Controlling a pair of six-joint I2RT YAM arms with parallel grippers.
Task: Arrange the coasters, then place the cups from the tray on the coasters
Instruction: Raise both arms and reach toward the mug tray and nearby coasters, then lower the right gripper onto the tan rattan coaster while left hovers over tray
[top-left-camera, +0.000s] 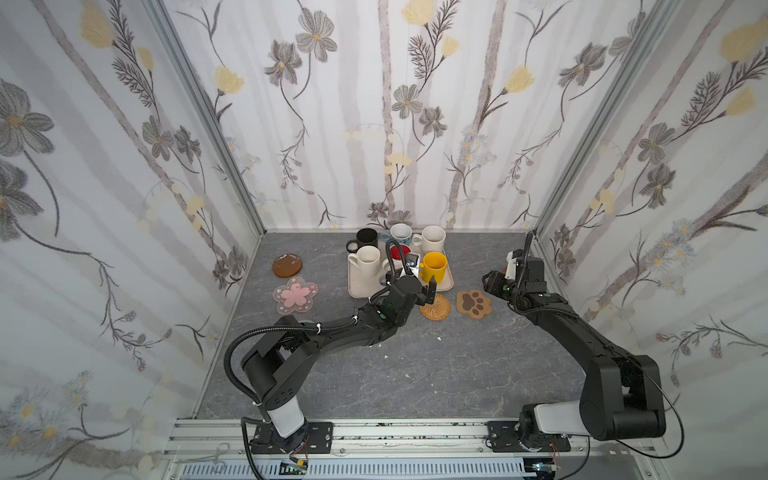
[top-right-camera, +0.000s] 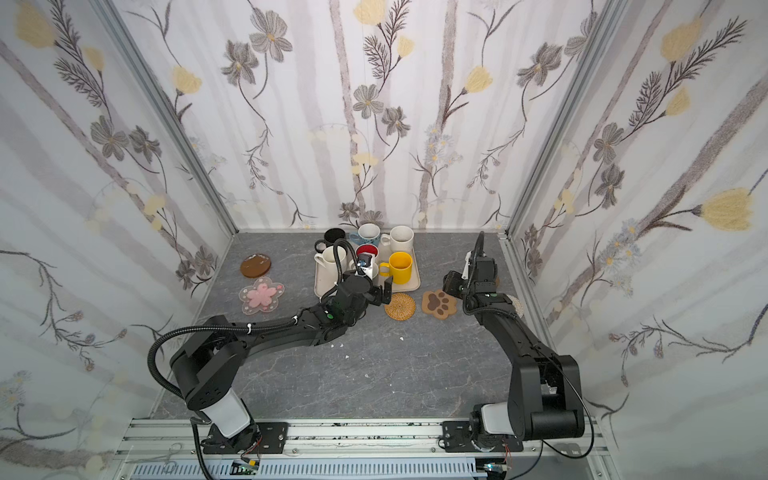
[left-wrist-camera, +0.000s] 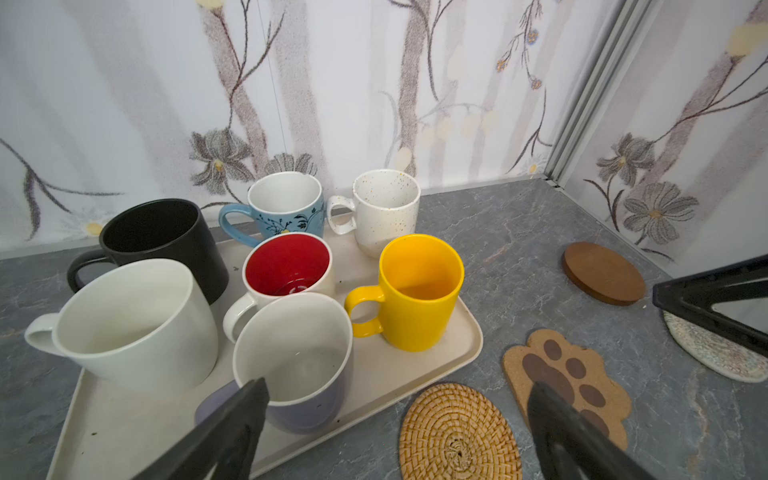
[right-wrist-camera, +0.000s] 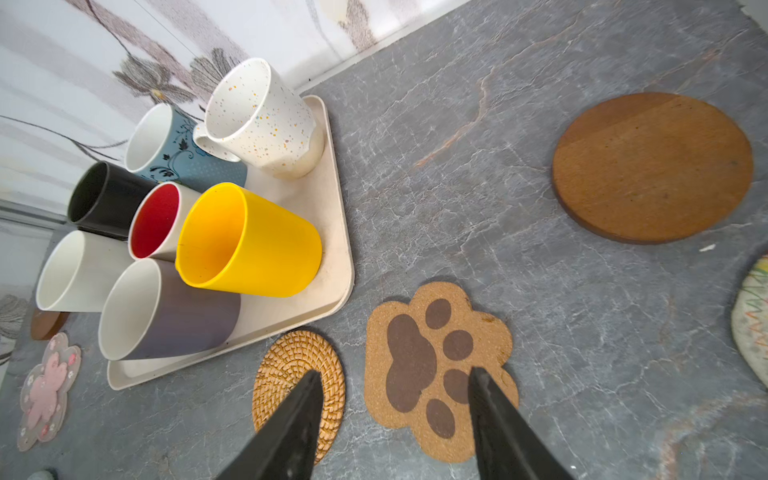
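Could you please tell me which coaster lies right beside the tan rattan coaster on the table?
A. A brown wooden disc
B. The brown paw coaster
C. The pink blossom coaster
B: in the right wrist view the brown paw coaster lies right next to the rattan coaster, with only a narrow gap of table between them, both by a corner of the tray.

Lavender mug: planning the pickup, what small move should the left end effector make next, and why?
Probably ease onto the lavender mug: the left end effector is open, that mug stands nearest on the tray, the rattan coaster lies bare.
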